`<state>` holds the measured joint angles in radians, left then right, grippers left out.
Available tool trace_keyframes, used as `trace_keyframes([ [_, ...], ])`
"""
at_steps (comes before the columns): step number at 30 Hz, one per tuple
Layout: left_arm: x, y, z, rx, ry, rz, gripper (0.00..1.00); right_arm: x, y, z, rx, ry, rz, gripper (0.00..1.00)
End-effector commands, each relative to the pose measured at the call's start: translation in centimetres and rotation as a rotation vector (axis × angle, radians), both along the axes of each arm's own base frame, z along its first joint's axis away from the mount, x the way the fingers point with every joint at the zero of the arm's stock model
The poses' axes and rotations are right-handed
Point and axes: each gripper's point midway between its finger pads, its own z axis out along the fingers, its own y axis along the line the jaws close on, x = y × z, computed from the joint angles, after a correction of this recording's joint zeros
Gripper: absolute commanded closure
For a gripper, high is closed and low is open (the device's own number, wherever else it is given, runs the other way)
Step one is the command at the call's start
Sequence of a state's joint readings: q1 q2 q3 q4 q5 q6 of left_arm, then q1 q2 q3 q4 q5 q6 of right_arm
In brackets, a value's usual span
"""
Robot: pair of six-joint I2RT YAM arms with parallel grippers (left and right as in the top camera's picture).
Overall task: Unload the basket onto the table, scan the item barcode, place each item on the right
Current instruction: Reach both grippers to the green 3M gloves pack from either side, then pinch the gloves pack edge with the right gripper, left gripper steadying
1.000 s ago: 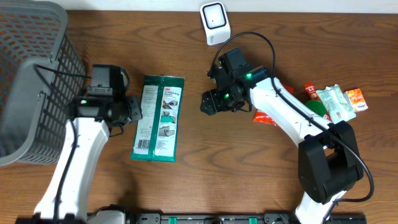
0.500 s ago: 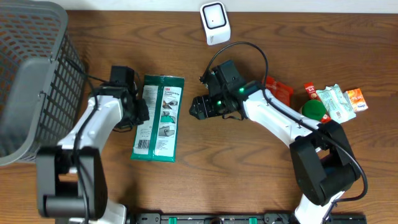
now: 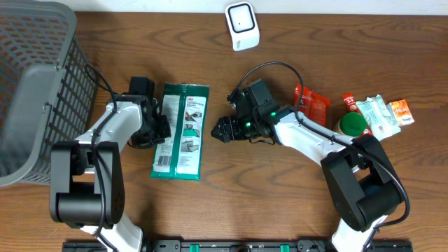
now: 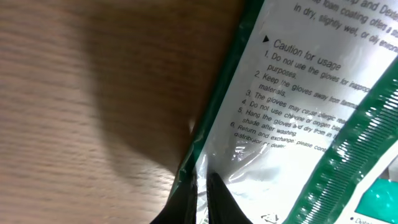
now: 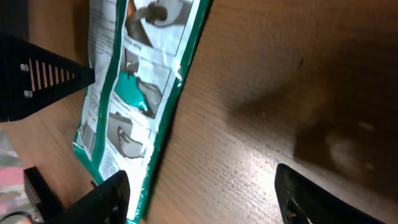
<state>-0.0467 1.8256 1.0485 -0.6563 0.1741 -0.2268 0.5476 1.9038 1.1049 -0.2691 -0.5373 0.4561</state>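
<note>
Treat scan as pending: flat green-and-white plastic glove packet lying on brown wooden table, well apart from white box scanner, with left gripper clenched at its left edge and right gripper released just beside its right edge.

Green-and-white packet on a brown wood-grain table

The packet is white with green borders, black print and green-tinted pictures; the table is warm brown, streaked with darker grain. At left, the basket is dark grey mesh with a paler grey rim. At far centre, the scanner is white with a dark-outlined window. At right lie a red sachet, a green lid and white, green and orange wrappers. The left arm and right arm are white with black ends; a green light glows on the right one.
</note>
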Motion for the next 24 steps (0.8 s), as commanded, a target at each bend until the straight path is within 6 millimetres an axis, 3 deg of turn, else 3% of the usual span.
trace_keyframes([
  [1,-1.7,-1.4,-2.3,-0.076,0.087,-0.026,0.90,-0.8,0.1,-0.2,0.008,0.054,-0.014,0.32],
  [5,-1.8,-2.2,-2.2,-0.109,0.088,-0.034,0.91,-1.1,0.3,-0.1,0.021,0.065,-0.004,0.32],
  [15,-1.8,-7.8,-1.6,-0.225,0.057,-0.157,0.91,-1.2,-0.2,-0.3,0.015,0.086,-0.012,0.31],
  [19,-1.6,-9.3,-1.6,-0.227,0.029,-0.204,0.90,-1.3,-1.2,-0.7,-0.005,0.118,-0.032,0.34],
  [24,-1.3,-9.8,-1.6,-0.222,0.014,-0.208,0.89,-0.3,-3.5,-1.0,-0.023,0.133,-0.077,0.35],
])
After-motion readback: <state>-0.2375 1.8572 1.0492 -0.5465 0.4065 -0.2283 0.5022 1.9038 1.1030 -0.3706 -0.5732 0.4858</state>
